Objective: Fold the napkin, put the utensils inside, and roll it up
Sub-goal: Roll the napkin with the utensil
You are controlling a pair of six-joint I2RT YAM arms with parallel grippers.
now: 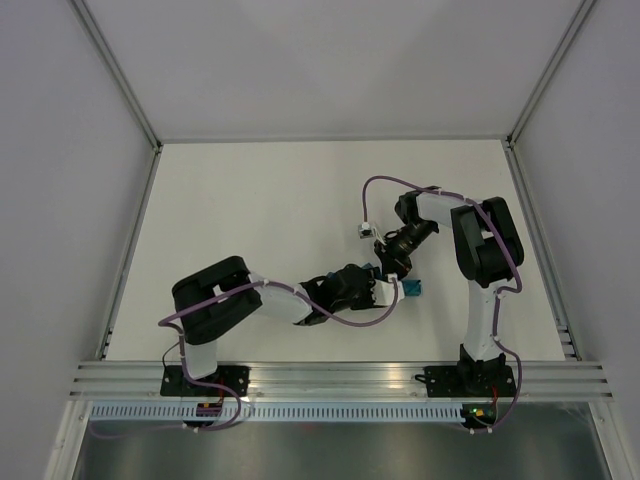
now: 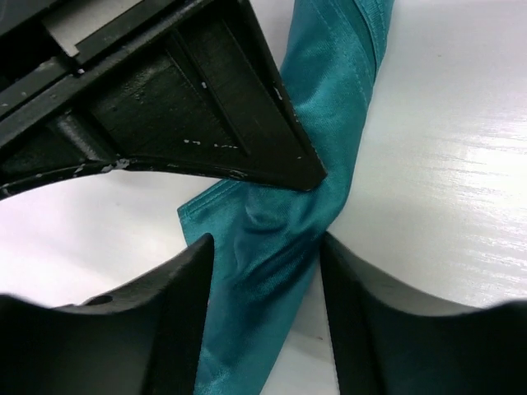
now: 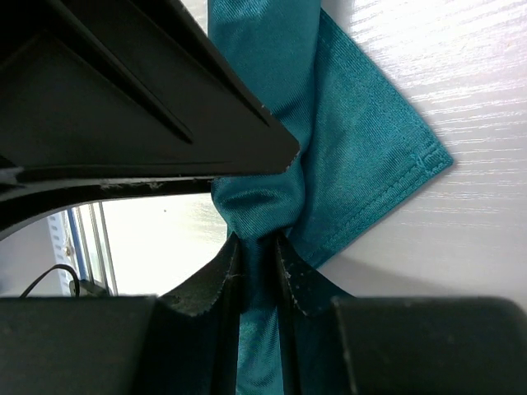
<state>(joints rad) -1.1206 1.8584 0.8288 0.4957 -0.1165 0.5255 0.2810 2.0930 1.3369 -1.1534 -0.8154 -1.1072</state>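
Note:
The napkin [image 1: 411, 290] is a narrow, bunched teal strip lying on the white table, mostly covered by the two grippers in the top view. My left gripper [image 1: 388, 292] straddles the napkin [image 2: 280, 247] with its jaws open. The cloth brushes one finger [image 2: 185, 280], and bare table shows beside the other. My right gripper [image 1: 392, 265] comes from the far side and is shut on a pinched fold of the napkin [image 3: 362, 148], with a hemmed corner spread out to the right. The right gripper [image 3: 257, 243] sits very close to the left one. The utensils are out of view.
An aluminium rail [image 1: 340, 378] runs along the near edge by the arm bases. Metal frame posts [image 1: 130, 250] and white walls border the table on the left, right and far sides. A purple cable [image 1: 370, 195] loops off the right arm.

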